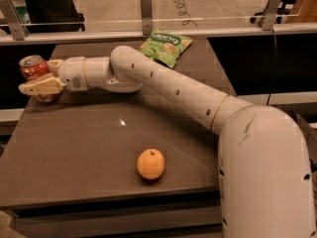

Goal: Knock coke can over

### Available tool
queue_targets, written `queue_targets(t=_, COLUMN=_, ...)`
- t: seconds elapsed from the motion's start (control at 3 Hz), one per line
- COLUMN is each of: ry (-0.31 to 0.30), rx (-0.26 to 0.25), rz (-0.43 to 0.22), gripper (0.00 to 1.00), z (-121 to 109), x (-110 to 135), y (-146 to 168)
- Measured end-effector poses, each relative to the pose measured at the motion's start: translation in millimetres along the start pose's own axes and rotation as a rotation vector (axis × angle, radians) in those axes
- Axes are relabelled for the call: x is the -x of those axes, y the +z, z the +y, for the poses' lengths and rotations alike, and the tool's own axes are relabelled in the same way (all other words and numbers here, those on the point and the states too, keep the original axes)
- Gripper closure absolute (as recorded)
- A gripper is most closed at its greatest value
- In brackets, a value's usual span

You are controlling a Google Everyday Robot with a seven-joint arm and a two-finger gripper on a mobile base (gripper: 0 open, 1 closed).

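The red coke can (32, 67) stands upright at the far left edge of the brown table (89, 152). My gripper (42, 76) is at the can, at the end of the white arm (163, 86) that reaches in from the right. It is open. The near finger (37, 87) lies across the front of the can's lower part and hides it. The far finger (53, 63) sits just right of the can's top. Whether the fingers press on the can cannot be told.
An orange fruit (150, 164) lies near the table's front edge. A green snack bag (166, 46) lies at the back of the table. A glass rail with metal posts (145, 6) runs behind. The can stands right at the table's left edge.
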State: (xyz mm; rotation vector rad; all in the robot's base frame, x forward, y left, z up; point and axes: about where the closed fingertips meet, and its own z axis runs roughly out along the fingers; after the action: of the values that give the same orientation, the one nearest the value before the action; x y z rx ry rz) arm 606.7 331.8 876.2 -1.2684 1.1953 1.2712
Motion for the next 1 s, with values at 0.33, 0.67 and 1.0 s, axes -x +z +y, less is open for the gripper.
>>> queue_targets(t=0.33, ry=0.004, rx=-0.013, rz=0.011, gripper=0.62, z=4, x=9, y=-4)
queue_targets(t=0.67, ry=-0.012, rx=-0.01, rz=0.073, gripper=0.85, z=6, x=26, y=-21)
queue_targets(t=1.0, ry=-0.018, rx=0.017, rz=0.186, gripper=1.0, z=11, x=34, y=-50)
